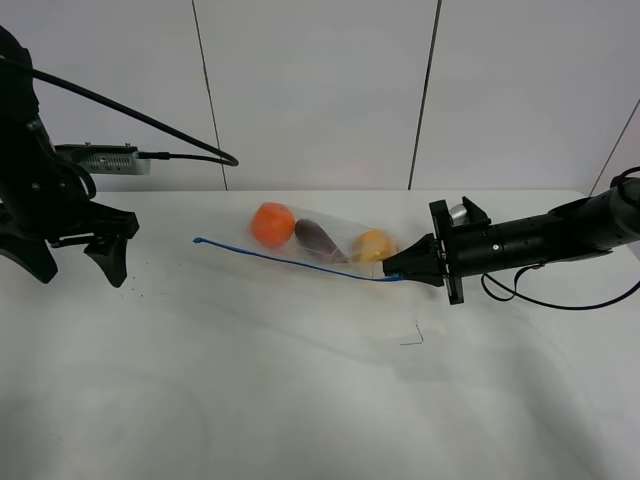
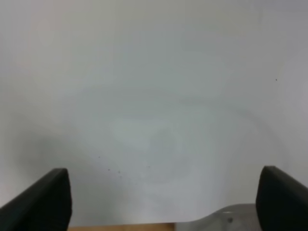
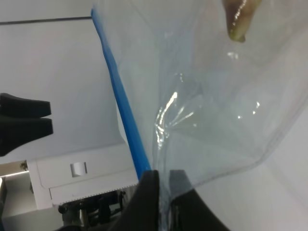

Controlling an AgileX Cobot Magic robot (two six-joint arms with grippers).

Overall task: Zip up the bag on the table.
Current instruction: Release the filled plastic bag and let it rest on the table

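The clear bag (image 1: 320, 252) lies on the white table (image 1: 300, 380), holding an orange (image 1: 272, 224), a purple eggplant (image 1: 320, 240) and a yellow fruit (image 1: 374, 246). Its blue zip strip (image 1: 290, 260) runs along the near edge. My right gripper (image 1: 392, 271) is shut on the strip's right end. In the right wrist view the fingers (image 3: 150, 192) pinch the strip (image 3: 120, 106) and the clear film (image 3: 211, 96). My left gripper (image 1: 75, 262) is open and empty at the far left, well away from the bag. Its fingertips (image 2: 43, 202) frame bare table.
A small thin dark mark (image 1: 414, 338) lies on the table in front of the bag. A grey box with a cable (image 1: 105, 158) is mounted on my left arm. Small dark specks (image 1: 140, 290) lie near the left gripper.
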